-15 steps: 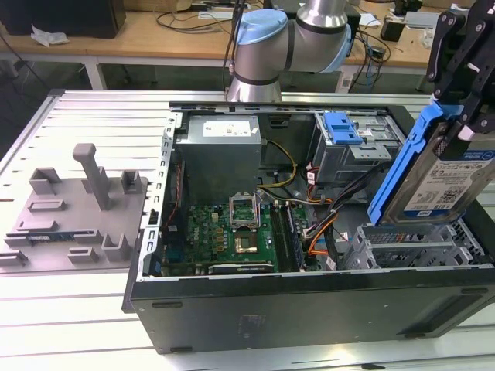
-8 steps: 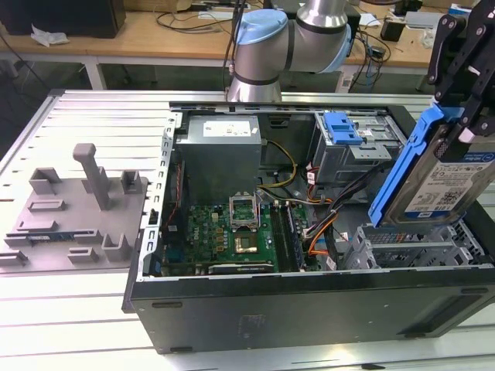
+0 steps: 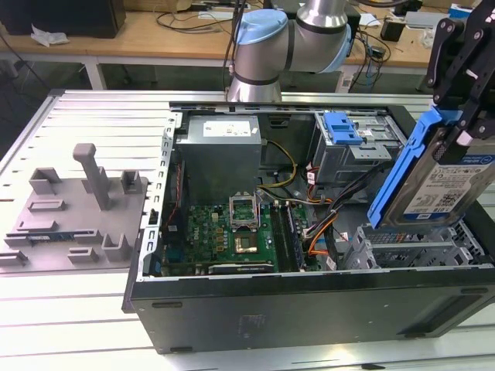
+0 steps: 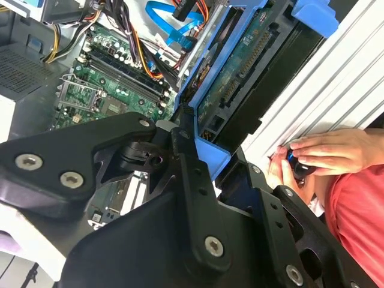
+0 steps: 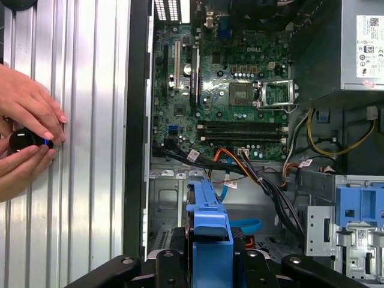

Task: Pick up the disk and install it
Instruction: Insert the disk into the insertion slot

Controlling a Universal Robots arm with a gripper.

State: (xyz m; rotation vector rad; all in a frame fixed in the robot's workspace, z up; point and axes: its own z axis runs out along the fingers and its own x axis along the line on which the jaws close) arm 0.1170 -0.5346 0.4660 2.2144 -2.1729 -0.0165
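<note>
A: Exterior view: the black gripper [image 3: 458, 116] is clamped on the flat silver disk in its bright blue plastic carrier [image 3: 445, 185], tilted above the grey metal drive cage [image 3: 410, 247] of the open black computer case [image 3: 309, 305].

B: Installed?

A: Picked up, I judge, but not yet seated.

i see my arm [image 3: 267, 46] arched over the computer case [image 3: 309, 309], gripper [image 3: 462, 116] hanging above the case's drive-bay end, fingers clamped tight on the tilted disk [image 3: 441, 185].
</note>
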